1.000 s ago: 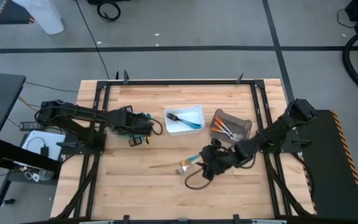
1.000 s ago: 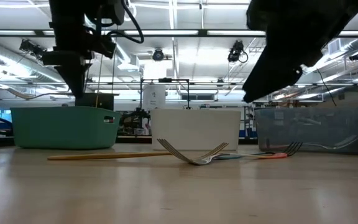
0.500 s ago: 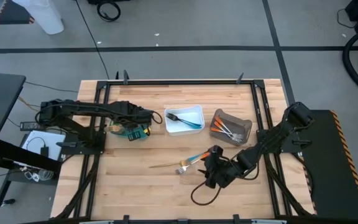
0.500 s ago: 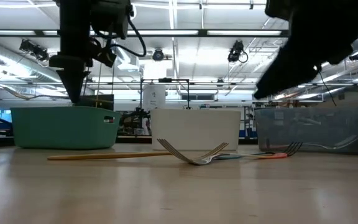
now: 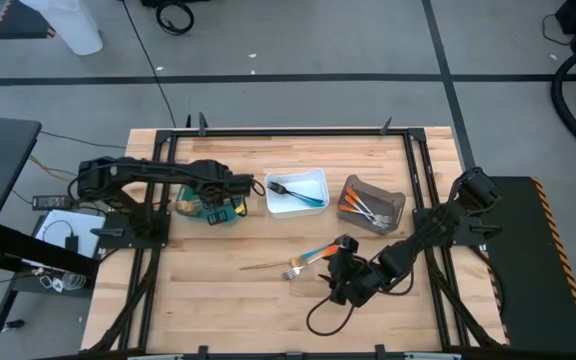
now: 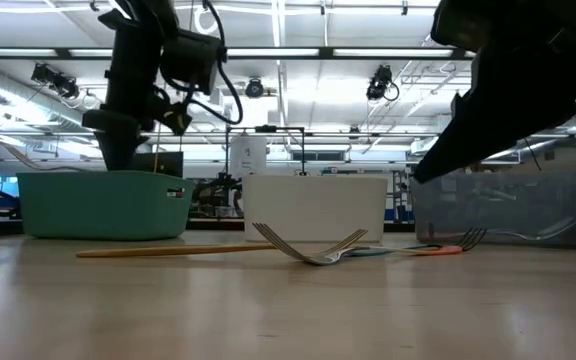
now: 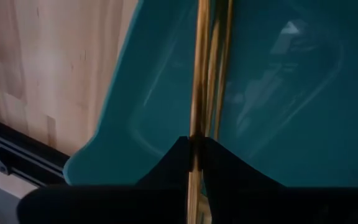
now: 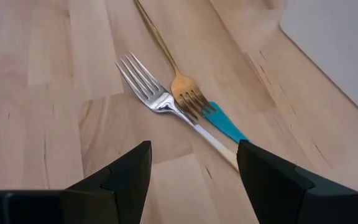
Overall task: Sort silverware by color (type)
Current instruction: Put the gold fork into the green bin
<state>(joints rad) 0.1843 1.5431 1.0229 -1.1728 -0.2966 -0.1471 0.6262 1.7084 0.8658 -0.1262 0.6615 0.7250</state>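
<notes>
Teal bin (image 5: 208, 208) from above: the left gripper (image 5: 236, 186) is over it, the white bin (image 5: 297, 191) just beside. At table level, loose forks (image 6: 313, 248) lie before the white bin. Left wrist: fingers pinch a gold utensil (image 7: 198, 74) over teal. Right wrist: right gripper (image 8: 192, 171), spread wide, hovers near a silver fork (image 8: 148, 92) and gold fork (image 8: 182, 90).
</notes>
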